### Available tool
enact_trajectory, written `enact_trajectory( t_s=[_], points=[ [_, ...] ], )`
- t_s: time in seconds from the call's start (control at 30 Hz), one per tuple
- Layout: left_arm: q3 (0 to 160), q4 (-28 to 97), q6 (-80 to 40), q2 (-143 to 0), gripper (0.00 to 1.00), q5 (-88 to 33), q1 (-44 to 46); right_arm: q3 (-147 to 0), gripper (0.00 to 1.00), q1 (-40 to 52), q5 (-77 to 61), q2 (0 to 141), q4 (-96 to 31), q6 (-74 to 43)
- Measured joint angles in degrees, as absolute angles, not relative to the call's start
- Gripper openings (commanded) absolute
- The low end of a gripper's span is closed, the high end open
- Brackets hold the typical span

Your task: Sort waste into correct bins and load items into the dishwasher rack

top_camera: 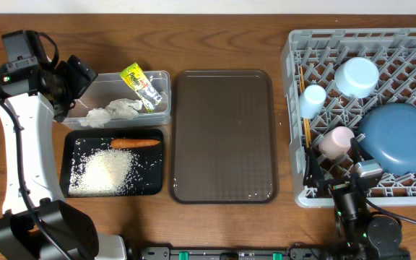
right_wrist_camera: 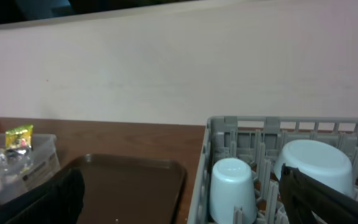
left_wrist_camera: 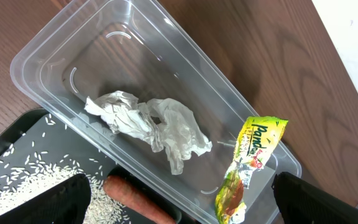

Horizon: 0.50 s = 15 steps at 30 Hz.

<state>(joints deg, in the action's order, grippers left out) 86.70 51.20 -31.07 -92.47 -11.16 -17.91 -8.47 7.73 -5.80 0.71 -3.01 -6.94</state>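
The clear tub [top_camera: 166, 101] holds crumpled white paper [top_camera: 114, 108] and a yellow-green wrapper [top_camera: 141, 85]. In front of it, the black tray [top_camera: 78, 141] carries an orange carrot [top_camera: 136, 143] and white rice [top_camera: 107, 172]. My left gripper [top_camera: 72, 85] hovers open over the tub's left end. Its wrist view looks down on the paper [left_wrist_camera: 148, 124], wrapper [left_wrist_camera: 247, 165] and carrot [left_wrist_camera: 135, 196]. The grey rack [top_camera: 289, 50] holds a blue plate [top_camera: 399, 137], white bowl [top_camera: 356, 76], light blue cup [top_camera: 313, 97], pink cup [top_camera: 336, 141] and chopsticks [top_camera: 305, 108]. My right gripper [top_camera: 341, 173] stands open at the rack's near edge, empty.
A large brown serving tray [top_camera: 222, 133] lies between the bins and the rack. In the right wrist view, the light blue cup [right_wrist_camera: 232, 186] and bowl [right_wrist_camera: 312, 162] stand upside down in the rack [right_wrist_camera: 229, 124]. A pale wall rises behind the table.
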Motion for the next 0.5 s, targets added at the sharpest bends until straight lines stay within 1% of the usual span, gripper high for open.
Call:
enact_trajectory(
  t_s=[0.13, 0.5],
  points=[
    [86.7, 51.2, -31.1, -92.5, 0.96, -11.2, -17.9, -6.5, 0.99, 7.7, -5.4, 0.7, -1.0, -6.0],
    [86.7, 51.2, -31.1, -92.5, 0.96, -11.2, -17.9, -2.4, 0.99, 7.7, -5.1, 0.7, -1.3, -0.4]
  ],
)
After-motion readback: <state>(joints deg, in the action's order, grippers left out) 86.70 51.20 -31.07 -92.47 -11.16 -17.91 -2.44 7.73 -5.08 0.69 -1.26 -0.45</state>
